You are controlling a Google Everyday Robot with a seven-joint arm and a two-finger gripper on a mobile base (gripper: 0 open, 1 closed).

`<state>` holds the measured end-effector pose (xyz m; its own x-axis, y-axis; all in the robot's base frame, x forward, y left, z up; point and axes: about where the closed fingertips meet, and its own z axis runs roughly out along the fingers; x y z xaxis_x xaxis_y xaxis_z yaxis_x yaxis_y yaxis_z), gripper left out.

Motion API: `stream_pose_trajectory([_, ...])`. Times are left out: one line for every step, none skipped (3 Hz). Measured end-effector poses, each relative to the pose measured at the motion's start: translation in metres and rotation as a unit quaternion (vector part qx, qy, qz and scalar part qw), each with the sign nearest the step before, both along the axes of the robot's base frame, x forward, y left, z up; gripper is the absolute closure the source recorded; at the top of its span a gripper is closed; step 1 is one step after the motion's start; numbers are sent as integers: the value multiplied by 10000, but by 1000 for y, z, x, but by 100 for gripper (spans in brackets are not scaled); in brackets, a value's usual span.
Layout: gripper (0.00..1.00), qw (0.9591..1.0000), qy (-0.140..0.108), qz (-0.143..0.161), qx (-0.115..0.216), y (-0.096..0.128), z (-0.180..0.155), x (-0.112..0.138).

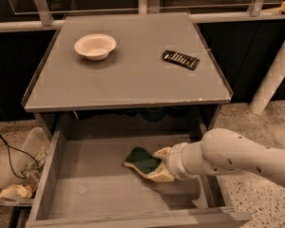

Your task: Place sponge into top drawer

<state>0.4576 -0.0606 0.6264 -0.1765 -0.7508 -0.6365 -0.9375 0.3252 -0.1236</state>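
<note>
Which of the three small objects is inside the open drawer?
The green sponge, held by the gripper in the top drawer; the bowl and the black object lie on the cabinet top.

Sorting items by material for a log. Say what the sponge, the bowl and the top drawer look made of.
Sponge: pale yellow foam under a dark green, matte scouring layer; the gripper holds it inside the drawer. Bowl: cream, smooth, faintly shiny; plastic or ceramic, cannot tell which. Top drawer: flat matte grey panels, probably painted wood or laminate.
</note>
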Motion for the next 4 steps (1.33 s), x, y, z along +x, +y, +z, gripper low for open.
stream_pose_trajectory([36, 10000, 0, 0, 0, 0, 0, 0])
stream_pose_trajectory([13, 10000, 0, 0, 0, 0, 0, 0])
stream_pose_trajectory([0, 10000, 0, 1, 0, 0, 0, 0])
stream_pose_trajectory([0, 10000, 0, 1, 0, 0, 0, 0])
